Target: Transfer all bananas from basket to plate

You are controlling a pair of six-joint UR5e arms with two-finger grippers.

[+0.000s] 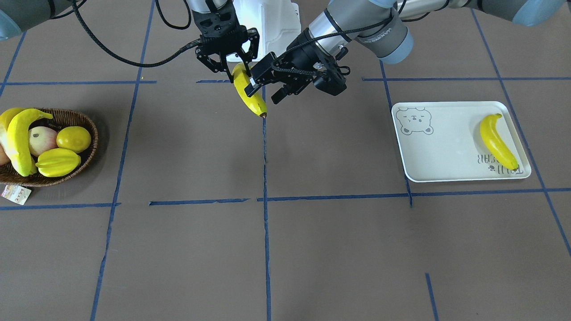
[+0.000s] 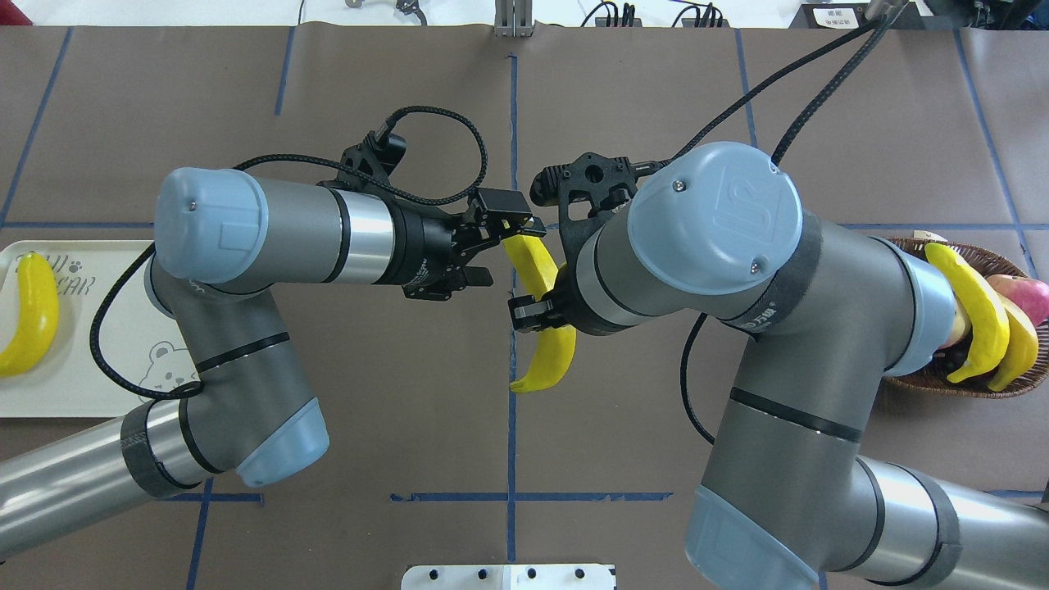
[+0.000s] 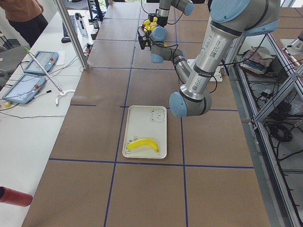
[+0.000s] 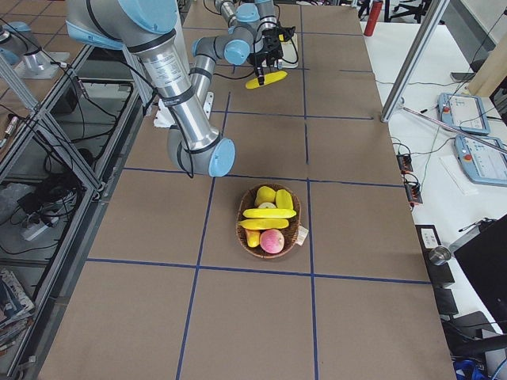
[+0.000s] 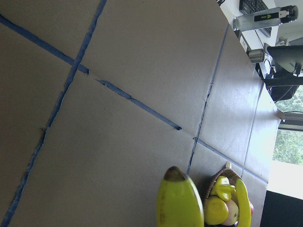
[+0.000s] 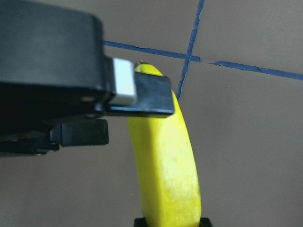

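Note:
One banana (image 1: 250,96) hangs in the air over the table's middle, with my right gripper (image 1: 235,67) shut on its upper part. The right wrist view shows this banana (image 6: 165,170) running up from between the fingers. My left gripper (image 1: 263,94) is open at the same banana (image 2: 553,356), one finger against it and the other apart. A second banana (image 1: 497,140) lies on the white plate (image 1: 446,151). Two bananas (image 1: 20,138) rest in the wicker basket (image 1: 67,116) at the table's other end.
The basket also holds a lemon (image 1: 73,139), a starfruit (image 1: 58,162) and an apple (image 1: 42,138); a paper tag (image 1: 15,194) lies beside it. Both arms meet over the centre line. A white robot base (image 1: 267,22) stands behind the grippers.

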